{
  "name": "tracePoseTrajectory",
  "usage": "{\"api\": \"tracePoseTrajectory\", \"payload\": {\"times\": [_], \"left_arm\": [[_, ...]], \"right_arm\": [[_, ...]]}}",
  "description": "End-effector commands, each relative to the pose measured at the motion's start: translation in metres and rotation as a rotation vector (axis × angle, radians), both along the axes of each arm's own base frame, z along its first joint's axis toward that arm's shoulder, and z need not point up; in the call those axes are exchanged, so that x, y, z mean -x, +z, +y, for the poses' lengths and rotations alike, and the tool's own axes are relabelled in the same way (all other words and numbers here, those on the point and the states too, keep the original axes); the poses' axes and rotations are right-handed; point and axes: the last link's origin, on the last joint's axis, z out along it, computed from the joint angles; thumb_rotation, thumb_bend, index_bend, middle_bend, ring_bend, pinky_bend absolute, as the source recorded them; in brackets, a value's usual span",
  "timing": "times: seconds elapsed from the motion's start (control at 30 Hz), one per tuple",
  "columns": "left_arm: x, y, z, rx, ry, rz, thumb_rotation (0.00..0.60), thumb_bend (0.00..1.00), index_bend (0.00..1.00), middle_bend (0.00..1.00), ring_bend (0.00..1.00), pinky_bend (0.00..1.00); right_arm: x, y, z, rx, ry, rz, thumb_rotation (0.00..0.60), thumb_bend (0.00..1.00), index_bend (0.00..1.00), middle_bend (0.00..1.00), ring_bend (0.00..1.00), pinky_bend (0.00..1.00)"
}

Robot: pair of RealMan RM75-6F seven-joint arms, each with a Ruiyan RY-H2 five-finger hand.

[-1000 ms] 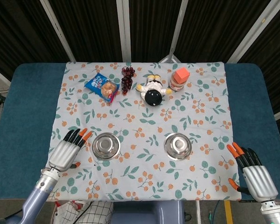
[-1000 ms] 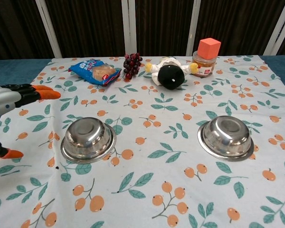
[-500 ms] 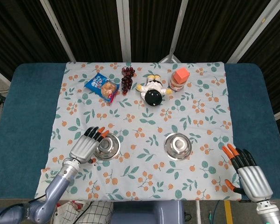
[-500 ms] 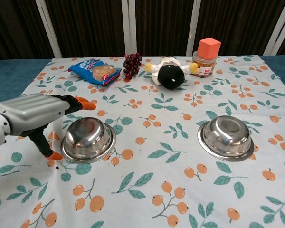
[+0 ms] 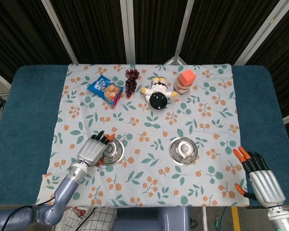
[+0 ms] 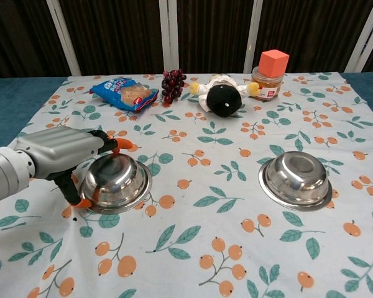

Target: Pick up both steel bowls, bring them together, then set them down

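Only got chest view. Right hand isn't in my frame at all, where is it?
Observer: In the head view the right hand hovers at the table's near right edge, over the blue cover and the border of the floral cloth.
Operator: Holding anything?
Observer: No. Its fingers are spread, nothing in them.
Operator: Near the right bowl?
Observer: Not close. The right bowl is well apart from it, untouched; the left hand is over the left bowl rim.
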Motion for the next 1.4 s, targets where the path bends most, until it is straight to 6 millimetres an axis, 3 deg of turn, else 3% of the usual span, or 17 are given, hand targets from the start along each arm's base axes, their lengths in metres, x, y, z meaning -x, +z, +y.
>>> {"api": "tracePoseTrajectory", "payload": {"times": [0.03, 0.3, 0.43, 0.53, 0.67, 1.17, 1.4], "left_arm": [[-0.003, -0.004, 0.000, 0.006, 0.000, 0.008, 0.600, 0.34, 0.13, 0.25, 0.19, 0.39], [-0.006, -0.010, 0.000, 0.020, 0.018, 0.039, 0.600, 0.35, 0.19, 0.31, 0.23, 0.42], [-0.010, -0.010, 0.001, 0.020, 0.024, 0.051, 0.600, 0.37, 0.27, 0.41, 0.35, 0.53], [-0.012, -0.008, 0.002, 0.017, 0.026, 0.054, 0.600, 0.44, 0.35, 0.53, 0.49, 0.64], [-0.016, -0.002, 0.002, 0.006, 0.010, 0.035, 0.600, 0.52, 0.43, 0.61, 0.57, 0.71], [-0.005, 0.055, 0.005, -0.151, -0.075, -0.205, 0.600, 0.61, 0.52, 0.70, 0.65, 0.79], [0.017, 0.094, -0.002, -0.232, -0.141, -0.450, 0.600, 0.61, 0.55, 0.70, 0.64, 0.79]], "right_arm": [[0.000, 0.000, 0.002, -0.003, 0.003, -0.001, 0.600, 0.32, 0.00, 0.00, 0.00, 0.04], [0.000, 0.004, 0.004, 0.009, 0.002, -0.009, 0.600, 0.32, 0.00, 0.00, 0.00, 0.04], [-0.001, 0.005, 0.005, 0.008, 0.007, -0.010, 0.600, 0.32, 0.00, 0.00, 0.00, 0.04], [0.000, 0.004, 0.005, 0.005, 0.009, -0.007, 0.600, 0.32, 0.00, 0.00, 0.00, 0.04], [0.000, 0.003, 0.005, 0.003, 0.007, -0.003, 0.600, 0.32, 0.00, 0.00, 0.00, 0.04], [-0.001, -0.001, 0.005, 0.013, 0.006, 0.013, 0.600, 0.32, 0.00, 0.00, 0.00, 0.04], [-0.006, -0.018, -0.006, -0.036, 0.066, 0.003, 0.600, 0.32, 0.00, 0.00, 0.00, 0.04]]}}
